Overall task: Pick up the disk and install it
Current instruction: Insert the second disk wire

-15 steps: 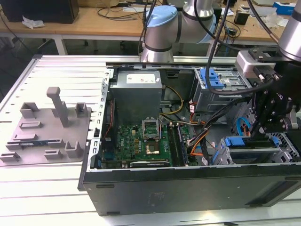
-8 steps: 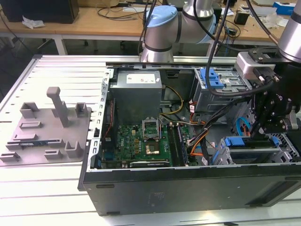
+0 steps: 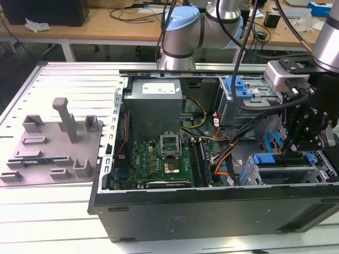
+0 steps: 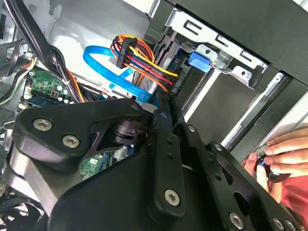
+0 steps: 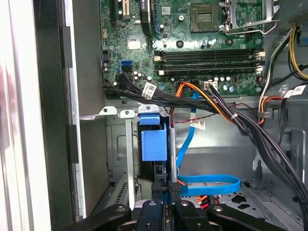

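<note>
The disk (image 3: 278,159) stands on edge in the drive cage (image 3: 318,174) at the exterior view's right end of the open computer case, its blue carrier rim showing on top. My gripper (image 3: 296,151) hangs directly over it. In both wrist views the black fingers (image 5: 174,188) are closed close together on the disk's (image 5: 162,171) thin edge, with a strip of blue between them. Seen from the second wrist view, the gripper (image 4: 166,103) points at the disk (image 4: 174,84) where it enters the cage beside a small blue latch (image 4: 199,60).
A blue data cable (image 5: 207,184) and bundled power wires (image 4: 139,55) lie close beside the cage. The motherboard (image 3: 159,159) fills the case middle. A grey holder tray (image 3: 53,143) sits on the table at the exterior view's left. A person's hand (image 4: 279,154) rests outside the case wall.
</note>
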Robot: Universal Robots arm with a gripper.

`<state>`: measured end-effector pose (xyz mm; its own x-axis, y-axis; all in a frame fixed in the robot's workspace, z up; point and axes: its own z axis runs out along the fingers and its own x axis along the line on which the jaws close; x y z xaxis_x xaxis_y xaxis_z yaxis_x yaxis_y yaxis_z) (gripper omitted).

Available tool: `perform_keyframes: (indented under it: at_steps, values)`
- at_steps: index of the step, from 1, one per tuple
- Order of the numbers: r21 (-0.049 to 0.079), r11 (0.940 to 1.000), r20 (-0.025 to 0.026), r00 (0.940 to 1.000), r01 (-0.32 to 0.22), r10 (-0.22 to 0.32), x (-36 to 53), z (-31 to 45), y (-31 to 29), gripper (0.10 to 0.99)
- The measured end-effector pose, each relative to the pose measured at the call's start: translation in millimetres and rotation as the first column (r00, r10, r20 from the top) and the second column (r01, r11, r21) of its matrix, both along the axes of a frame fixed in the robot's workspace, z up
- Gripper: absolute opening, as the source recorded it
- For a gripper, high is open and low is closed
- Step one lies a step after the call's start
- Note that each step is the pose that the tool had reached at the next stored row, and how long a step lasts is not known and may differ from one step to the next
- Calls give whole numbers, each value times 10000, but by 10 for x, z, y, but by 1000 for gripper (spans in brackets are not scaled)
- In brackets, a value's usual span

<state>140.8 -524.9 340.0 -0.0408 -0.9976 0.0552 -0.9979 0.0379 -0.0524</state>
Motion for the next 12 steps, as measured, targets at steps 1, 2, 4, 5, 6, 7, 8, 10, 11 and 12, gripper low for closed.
perform_keyframes:
  at_steps: [1, 2, 4, 5, 6, 7, 8, 10, 11, 12]
  values:
    - [-2, 10000, 0, 10000, -13, 13, -1, -8, 0, 161]
    - [-1, 10000, 0, 10000, -22, 22, -1, -15, 0, 161]
    - [2, 10000, 0, 10000, -34, 34, -1, -25, 0, 161]
    - [1, 10000, 0, 10000, -39, 39, -2, -27, 0, 161]
    - [1, 10000, 0, 10000, -40, 40, -1, -27, 0, 161]
    - [5, 10000, 0, 10000, -39, 39, -2, -27, 0, 173]
    - [3, 10000, 1, 10000, -40, 40, -1, -8, 2, 231]
    - [-99, 9999, 0, 10000, -39, 39, -2, 64, 8, 294]
    - [-177, 9998, 0, 10000, -39, 39, -2, 119, 13, 357]
    - [-215, 9998, 0, 10000, -39, 39, -2, 143, 16, 416]
